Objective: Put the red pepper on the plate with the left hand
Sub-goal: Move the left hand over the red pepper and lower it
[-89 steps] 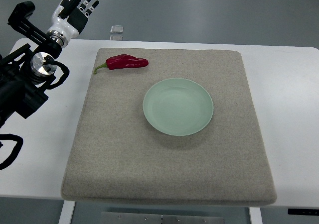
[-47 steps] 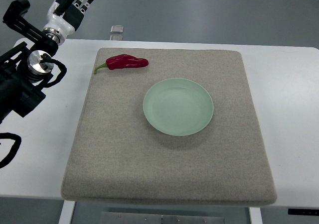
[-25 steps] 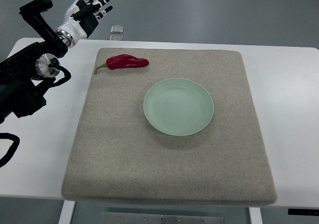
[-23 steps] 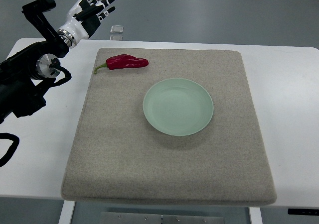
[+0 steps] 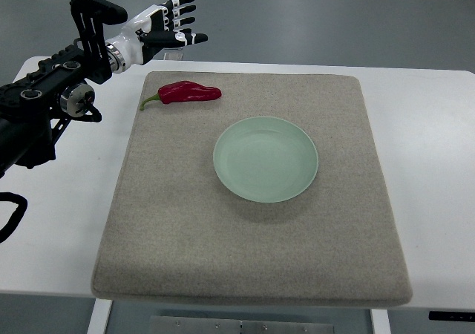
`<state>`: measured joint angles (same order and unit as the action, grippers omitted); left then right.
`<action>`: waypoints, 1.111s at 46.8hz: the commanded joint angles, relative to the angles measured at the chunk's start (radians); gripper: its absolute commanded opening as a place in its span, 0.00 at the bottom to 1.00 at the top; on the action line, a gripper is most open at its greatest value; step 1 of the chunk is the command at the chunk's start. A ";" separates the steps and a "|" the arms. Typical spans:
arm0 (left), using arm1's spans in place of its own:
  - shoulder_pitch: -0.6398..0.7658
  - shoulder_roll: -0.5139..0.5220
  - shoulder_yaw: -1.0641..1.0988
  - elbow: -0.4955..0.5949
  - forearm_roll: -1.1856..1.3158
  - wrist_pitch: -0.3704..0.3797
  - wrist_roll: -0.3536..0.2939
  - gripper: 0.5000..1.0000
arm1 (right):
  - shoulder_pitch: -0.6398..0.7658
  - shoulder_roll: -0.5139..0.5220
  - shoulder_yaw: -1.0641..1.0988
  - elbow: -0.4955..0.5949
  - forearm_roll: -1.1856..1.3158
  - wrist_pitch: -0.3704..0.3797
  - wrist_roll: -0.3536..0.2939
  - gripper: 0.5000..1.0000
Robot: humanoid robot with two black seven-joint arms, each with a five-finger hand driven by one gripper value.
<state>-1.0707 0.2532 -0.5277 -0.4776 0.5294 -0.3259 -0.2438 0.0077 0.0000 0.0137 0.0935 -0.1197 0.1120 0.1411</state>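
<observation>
One view only, from above. Left hand [image 5: 165, 30] reaching in from the upper left, fingers [image 5: 185, 10] spread wide and pointing right, holding nothing, hovering past the far edge of the grey mat [image 5: 252, 260]. Just nearer the camera than that hand, and apart from it: red pepper [image 5: 190, 92], lying flat at the mat's far left corner. Long axis running left to right, green stem to the left, blunt red end to the right. Hence, by judgement, a short drop toward the camera and onto the pepper, then a carry right and nearer to the plate [image 5: 266, 159]. No right hand in sight, so only the left near enough to act. By count: one pepper, one pale green plate at mat centre with nothing on it, one mat, one white table [image 5: 438, 163], one small clear object [image 5: 174, 44] behind the hand.
</observation>
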 commanded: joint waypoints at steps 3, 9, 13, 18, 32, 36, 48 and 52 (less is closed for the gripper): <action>-0.008 0.000 0.032 0.001 0.122 0.005 0.001 0.98 | 0.000 0.000 0.000 0.000 0.000 0.000 0.000 0.86; -0.011 0.000 0.075 0.002 0.195 0.010 0.006 0.97 | 0.000 0.000 -0.001 0.000 0.000 0.000 0.000 0.86; -0.014 0.000 0.092 0.001 0.257 0.014 0.004 0.97 | 0.000 0.000 0.000 0.000 0.000 0.000 0.000 0.86; -0.017 0.001 0.097 0.002 0.349 0.022 0.004 0.96 | 0.000 0.000 0.000 0.000 0.000 0.000 0.000 0.86; -0.021 0.001 0.118 0.004 0.733 0.177 0.004 0.95 | 0.000 0.000 0.000 0.000 0.000 0.000 0.000 0.86; -0.020 0.001 0.120 0.004 0.805 0.226 0.004 0.94 | 0.000 0.000 0.000 0.000 0.000 0.000 0.000 0.86; -0.015 0.001 0.167 0.005 0.867 0.245 0.004 0.94 | 0.000 0.000 0.000 0.000 -0.002 0.000 0.000 0.86; -0.014 0.000 0.184 0.010 0.865 0.238 0.004 0.94 | 0.000 0.000 0.000 0.000 0.000 0.000 0.000 0.86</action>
<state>-1.0856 0.2542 -0.3574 -0.4709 1.3959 -0.0818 -0.2394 0.0077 0.0000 0.0136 0.0936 -0.1197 0.1120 0.1411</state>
